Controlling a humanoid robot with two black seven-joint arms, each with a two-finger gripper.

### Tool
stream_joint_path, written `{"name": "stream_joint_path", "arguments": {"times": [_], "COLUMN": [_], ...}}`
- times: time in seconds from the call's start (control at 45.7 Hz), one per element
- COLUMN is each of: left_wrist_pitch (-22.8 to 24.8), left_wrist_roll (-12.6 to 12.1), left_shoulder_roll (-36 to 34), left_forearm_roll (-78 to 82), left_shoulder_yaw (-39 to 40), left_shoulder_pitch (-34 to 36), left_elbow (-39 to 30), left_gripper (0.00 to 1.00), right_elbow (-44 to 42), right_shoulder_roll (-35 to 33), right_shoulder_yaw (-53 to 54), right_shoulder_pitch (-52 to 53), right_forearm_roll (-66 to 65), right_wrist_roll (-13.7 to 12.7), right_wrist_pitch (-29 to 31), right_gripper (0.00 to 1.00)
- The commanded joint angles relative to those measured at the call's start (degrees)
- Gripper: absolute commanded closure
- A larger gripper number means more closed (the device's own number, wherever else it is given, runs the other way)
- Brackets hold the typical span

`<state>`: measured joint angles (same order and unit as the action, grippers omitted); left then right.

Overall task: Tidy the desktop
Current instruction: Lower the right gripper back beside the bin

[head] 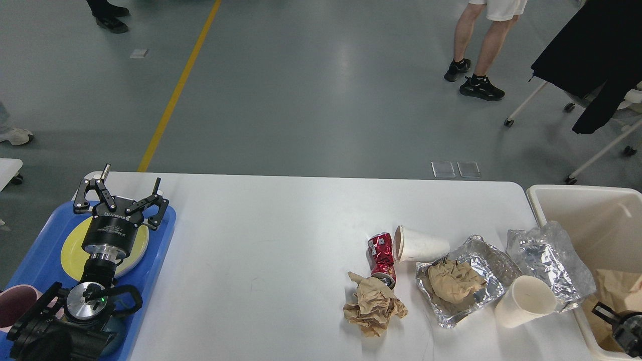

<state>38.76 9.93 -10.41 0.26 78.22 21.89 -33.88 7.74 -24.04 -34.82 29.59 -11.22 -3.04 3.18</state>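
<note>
I judge the job partly done: brown paper already lies in the bin (577, 200), a plate (70, 250) sits on the tray (160, 235). Left on the surface (261, 240): a can (382, 250), two cups (421, 244), foil (494, 281), crumpled paper (373, 308). My left tool (120, 193) hangs fingers apart over the tray, well apart from the litter. My right tool (619, 326) sits low over the bin; I cannot tell its state.

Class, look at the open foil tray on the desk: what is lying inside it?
Inside the foil tray lies a crumpled brown paper wad. Anything beneath that wad is covered and cannot be seen.
</note>
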Motion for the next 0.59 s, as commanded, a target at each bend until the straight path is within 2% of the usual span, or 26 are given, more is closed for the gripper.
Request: {"name": "stream_joint_path", "arguments": {"times": [0.0, 0.044, 0.066, 0.569], "left_wrist_pitch": [0.0, 0.0, 0.0, 0.0], "left_wrist_roll": [0.0, 0.0, 0.0, 0.0], "left_shoulder_roll": [0.0, -0.1, 0.0, -0.1], "left_forearm_roll": [0.0, 0.0, 0.0, 0.0], "left_shoulder_yaw": [0.0, 0.0, 0.0, 0.0], "left_shoulder_pitch": [0.0, 0.0, 0.0, 0.0], "left_elbow": [0.0, 0.0, 0.0, 0.0], "left_gripper": [0.03, 0.03, 0.03, 0.03], "right_elbow": [-0.1, 0.0, 0.0, 0.7], "right_shoulder_roll": [-0.2, 0.0, 0.0, -1.0], "right_shoulder_yaw": [0.4, 0.3, 0.3, -0.2], "right_shoulder_pitch": [-0.2, -0.2, -0.2, 0.0], "right_forearm_roll": [0.1, 0.1, 0.1, -0.1], "right_wrist_roll": [0.1, 0.1, 0.1, 0.1], "right_wrist_pitch": [-2.2, -3.1, -3.3, -3.0], "right_gripper": [0.24, 0.03, 0.00, 0.00]}}
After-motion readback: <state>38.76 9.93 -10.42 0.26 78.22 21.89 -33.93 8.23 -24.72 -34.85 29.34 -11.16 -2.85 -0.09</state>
